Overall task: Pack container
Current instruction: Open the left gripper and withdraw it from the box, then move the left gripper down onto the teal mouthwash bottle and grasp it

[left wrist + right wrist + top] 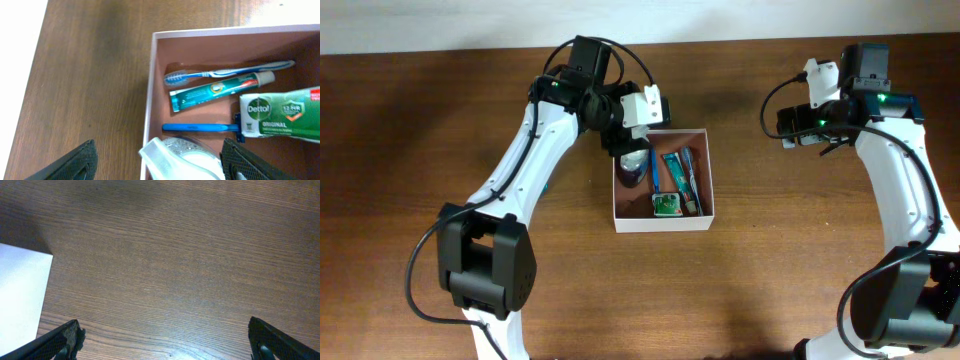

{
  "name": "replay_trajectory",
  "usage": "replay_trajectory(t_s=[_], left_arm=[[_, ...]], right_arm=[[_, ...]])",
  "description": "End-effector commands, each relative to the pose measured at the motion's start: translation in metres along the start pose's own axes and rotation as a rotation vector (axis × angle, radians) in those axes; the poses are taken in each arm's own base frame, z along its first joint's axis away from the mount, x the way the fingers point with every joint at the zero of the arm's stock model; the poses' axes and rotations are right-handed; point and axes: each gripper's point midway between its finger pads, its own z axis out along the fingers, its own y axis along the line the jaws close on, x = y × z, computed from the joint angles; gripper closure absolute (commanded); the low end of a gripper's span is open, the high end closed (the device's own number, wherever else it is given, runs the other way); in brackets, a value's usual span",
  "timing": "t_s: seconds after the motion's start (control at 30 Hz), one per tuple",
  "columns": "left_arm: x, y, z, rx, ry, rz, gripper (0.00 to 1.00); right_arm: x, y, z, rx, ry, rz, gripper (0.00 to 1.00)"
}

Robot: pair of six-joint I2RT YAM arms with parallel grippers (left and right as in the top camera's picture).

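The container point(663, 222) is set mid-table, between the arms. At its near end a green soap pack point(280, 116) is marked "Dettol ORIGINAL". A blue razor point(200, 128), a toothpaste tube point(215, 91) with unreadable print and a toothbrush point(225, 71) are laid just beyond. Farther back, by the left wall, a clear plastic piece point(180, 157) is framed by the left gripper point(159, 161), fingers spread. A straight upward lift is advised, so nothing is dragged. The right gripper point(162, 340), likewise spread, is held over bare table point(175, 255).

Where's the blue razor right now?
In the left wrist view the blue razor lies inside the container, between the toothpaste and a clear plastic item, its head beside the green soap pack.
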Motion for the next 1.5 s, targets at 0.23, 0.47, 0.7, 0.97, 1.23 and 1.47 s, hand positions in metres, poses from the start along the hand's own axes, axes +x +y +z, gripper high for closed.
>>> replay_trajectory(t_s=[0.23, 0.47, 0.7, 0.97, 1.23, 1.47], left_arm=[[-0.001, 0.024, -0.018, -0.115, 0.053, -0.179, 0.22], [-0.01, 0.033, -0.025, -0.15, 0.023, -0.329, 0.22], [-0.001, 0.016, -0.024, -0.094, 0.066, -0.43, 0.23], [-0.008, 0.031, -0.049, -0.179, 0.039, -0.614, 0.33], [-0.025, 0.057, -0.134, -0.387, -0.048, -0.779, 0.32], [0.068, 0.041, -0.195, -0.724, 0.285, -1.148, 0.25]], right_arm=[[-0.003, -0.003, 0.0, 0.006, -0.006, 0.015, 0.02], [-0.003, -0.003, 0.0, 0.006, -0.006, 0.015, 0.02], [-0.003, -0.003, 0.0, 0.006, -0.006, 0.015, 0.02], [-0.003, -0.003, 0.0, 0.006, -0.006, 0.015, 0.02], [-0.003, -0.003, 0.0, 0.006, -0.007, 0.015, 0.02], [-0.003, -0.003, 0.0, 0.006, -0.006, 0.015, 0.02]])
